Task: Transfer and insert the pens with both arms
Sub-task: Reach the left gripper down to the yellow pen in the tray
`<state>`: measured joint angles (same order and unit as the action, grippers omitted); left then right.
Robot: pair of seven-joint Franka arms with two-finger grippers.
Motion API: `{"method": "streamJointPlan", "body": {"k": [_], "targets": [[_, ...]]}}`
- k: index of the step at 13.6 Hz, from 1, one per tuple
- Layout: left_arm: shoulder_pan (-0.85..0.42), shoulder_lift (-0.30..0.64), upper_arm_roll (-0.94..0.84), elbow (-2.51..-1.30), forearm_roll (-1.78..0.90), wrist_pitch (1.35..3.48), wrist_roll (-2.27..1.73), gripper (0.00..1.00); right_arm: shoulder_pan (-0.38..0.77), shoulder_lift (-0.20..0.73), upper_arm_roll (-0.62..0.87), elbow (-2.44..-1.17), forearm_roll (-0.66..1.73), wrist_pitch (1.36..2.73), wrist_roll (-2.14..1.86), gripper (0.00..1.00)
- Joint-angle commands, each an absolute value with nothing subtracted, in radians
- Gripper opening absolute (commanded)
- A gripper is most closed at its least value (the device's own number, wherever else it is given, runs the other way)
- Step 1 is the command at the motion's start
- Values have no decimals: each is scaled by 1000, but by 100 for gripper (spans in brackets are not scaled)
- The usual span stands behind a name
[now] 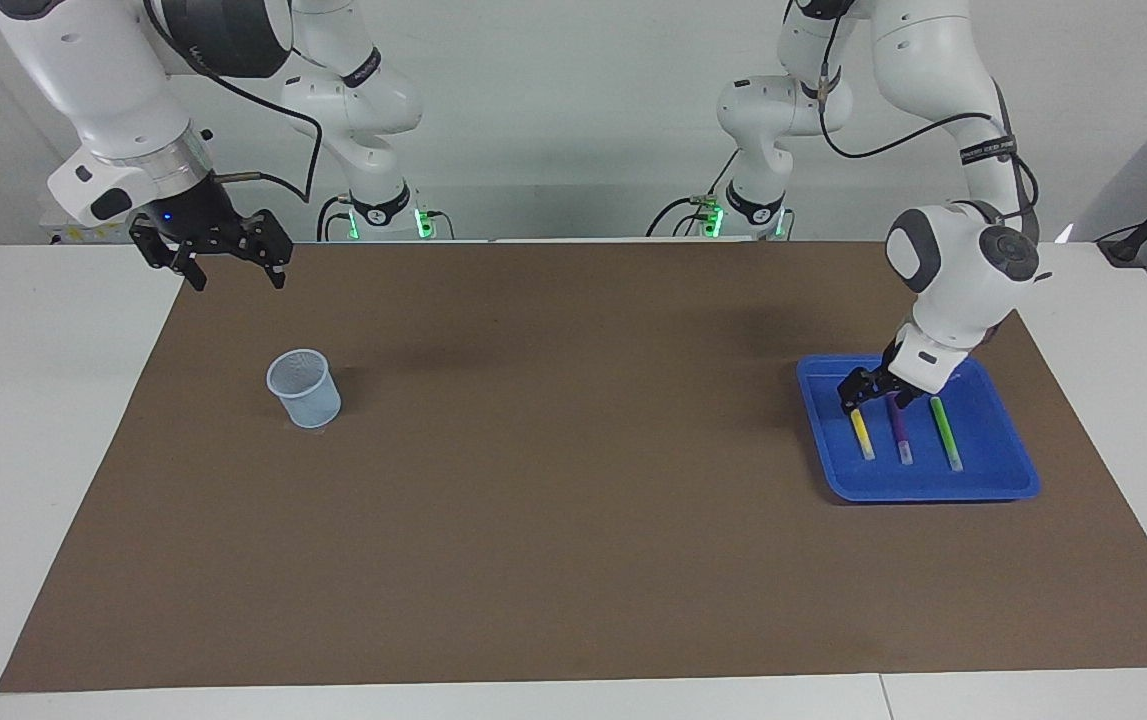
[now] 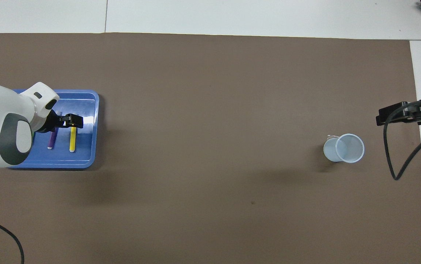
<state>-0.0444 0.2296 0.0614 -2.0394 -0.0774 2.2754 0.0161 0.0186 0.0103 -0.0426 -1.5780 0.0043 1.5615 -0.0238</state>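
Brown mat (image 1: 573,520) spread over a white table (image 1: 43,400), with a pale wall along the robots' end. Two small white arm bases (image 1: 373,200) with green lights stood at that edge.

Toward the left arm's end of the table, a blue tray (image 1: 1003,475) lay flat on the mat. Inside it, side by side and apart: yellow pen (image 1: 862,434), purple pen (image 1: 901,432), green pen (image 1: 946,433), pale cap ends pointing away from the robots. In the overhead view, green pen mostly hidden under the arm.

Toward the right arm's end, well apart from the tray, a pale translucent cup (image 1: 304,388) stood upright.

Left gripper (image 1: 863,392) low over the tray, above the pale cap ends of the yellow and purple pens, fingers spread, nothing pinched; contact with a pen not discernible. Right gripper (image 1: 229,262) hung waiting in the air over the mat's edge at its own end, fingers spread, holding nothing.
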Motion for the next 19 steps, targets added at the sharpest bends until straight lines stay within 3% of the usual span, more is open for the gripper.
{"method": "streamJointPlan", "body": {"k": [1,9,11,12,13,14,19], "targets": [[-43,251,60,-2043,-95,2325,29,95,25,8,-49,-1582,-3,1562,-14,100],[-43,296,61,-2077,-97,2425,34,84,25,8,-49,-1582,-3,1562,-14,100],[-46,296,60,-2089,-97,2444,32,63,25,8,-49,-1582,-3,1562,-14,100],[-48,296,61,-2089,-97,2444,32,42,25,8,-49,-1582,-3,1562,-14,100],[-51,296,61,-2089,-97,2444,34,11,25,8,-49,-1582,-3,1562,-14,100],[-54,296,61,-2089,-97,2444,31,0,25,8,-49,-1582,-3,1562,-14,100],[-55,296,61,-2085,-97,2425,26,0,25,8,-49,-1582,-3,1562,-14,100]]}}
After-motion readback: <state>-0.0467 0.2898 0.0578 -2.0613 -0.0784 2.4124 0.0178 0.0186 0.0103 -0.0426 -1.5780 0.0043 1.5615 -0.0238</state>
